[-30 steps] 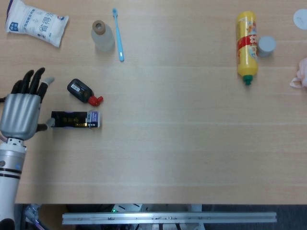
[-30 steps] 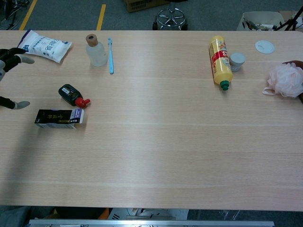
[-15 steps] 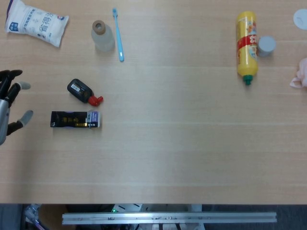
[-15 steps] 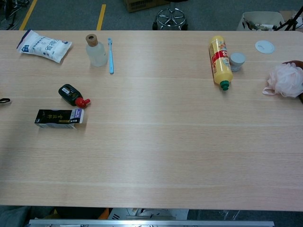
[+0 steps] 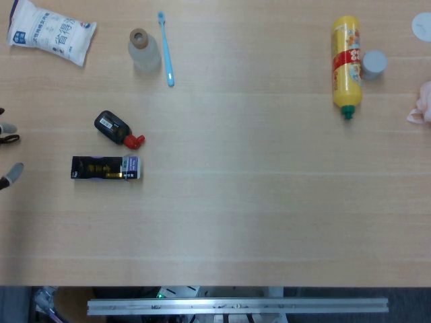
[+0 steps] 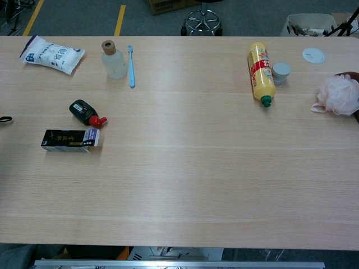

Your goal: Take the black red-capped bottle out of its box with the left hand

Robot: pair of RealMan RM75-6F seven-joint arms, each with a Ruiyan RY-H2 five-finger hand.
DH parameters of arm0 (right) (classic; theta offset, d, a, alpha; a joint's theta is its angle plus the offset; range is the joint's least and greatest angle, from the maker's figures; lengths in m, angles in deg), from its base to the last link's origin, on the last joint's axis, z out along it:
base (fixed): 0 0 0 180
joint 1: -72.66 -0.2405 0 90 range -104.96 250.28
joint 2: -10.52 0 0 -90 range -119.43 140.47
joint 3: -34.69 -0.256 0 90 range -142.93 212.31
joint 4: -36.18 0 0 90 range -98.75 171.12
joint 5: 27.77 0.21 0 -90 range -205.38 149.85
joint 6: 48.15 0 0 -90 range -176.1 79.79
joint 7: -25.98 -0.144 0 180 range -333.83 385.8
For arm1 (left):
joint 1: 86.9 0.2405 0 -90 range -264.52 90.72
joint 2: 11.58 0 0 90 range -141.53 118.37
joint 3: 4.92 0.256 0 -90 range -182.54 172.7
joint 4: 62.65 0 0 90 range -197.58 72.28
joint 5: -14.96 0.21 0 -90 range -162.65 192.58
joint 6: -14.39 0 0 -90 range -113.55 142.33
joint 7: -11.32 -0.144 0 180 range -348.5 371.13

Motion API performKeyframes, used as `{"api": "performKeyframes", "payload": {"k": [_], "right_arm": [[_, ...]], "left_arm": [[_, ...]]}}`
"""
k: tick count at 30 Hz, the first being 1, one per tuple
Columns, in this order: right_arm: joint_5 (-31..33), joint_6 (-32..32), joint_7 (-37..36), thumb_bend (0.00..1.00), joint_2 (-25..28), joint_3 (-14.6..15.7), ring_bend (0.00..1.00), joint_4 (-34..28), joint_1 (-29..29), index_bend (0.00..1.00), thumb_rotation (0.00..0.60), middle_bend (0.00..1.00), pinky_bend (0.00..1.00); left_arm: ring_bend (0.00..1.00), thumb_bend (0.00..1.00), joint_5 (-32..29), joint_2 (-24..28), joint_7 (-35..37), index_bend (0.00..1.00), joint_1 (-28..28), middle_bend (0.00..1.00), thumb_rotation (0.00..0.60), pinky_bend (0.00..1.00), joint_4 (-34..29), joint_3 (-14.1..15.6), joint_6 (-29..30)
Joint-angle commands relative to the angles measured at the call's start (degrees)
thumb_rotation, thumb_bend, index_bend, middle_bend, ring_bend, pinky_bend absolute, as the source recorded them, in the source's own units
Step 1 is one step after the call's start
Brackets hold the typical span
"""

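While the bottle (image 5: 118, 128) lies on its side on the table (image 5: 242, 202), out of its box (image 5: 106, 167) and just beyond it, my head view catches only a few fingertips (image 5: 12, 173) of the left hand (image 5: 7, 155) at the left edge, spread apart and touching nothing. On the chest view I see nothing of that hand (image 6: 4, 119), and neither view shows me the right hand.
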Motion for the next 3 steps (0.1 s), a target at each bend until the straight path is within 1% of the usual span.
{"api": "performKeyframes", "payload": {"k": [1,3], "right_arm": [[0.42,-1.16,-0.17,0.09,0.30,-0.40,0.17,-0.17,-0.58,0.40,0.600,0.25,0.35],[0.68,-2.39,-0.63,0.09,0.16,-0.47,0.17,0.20,-1.04,0.40,0.600,0.25,0.35]], "left_arm": [[0.22,0.13,-0.20,-0.21,0.01,0.38,0.10,0.25,0.600,0.38,0.14,-0.20,-0.16],[0.22,0.13,-0.20,-0.41,0.06,0.38,0.29,0.25,0.600,0.39,0.33,-0.22,-0.15]]}}
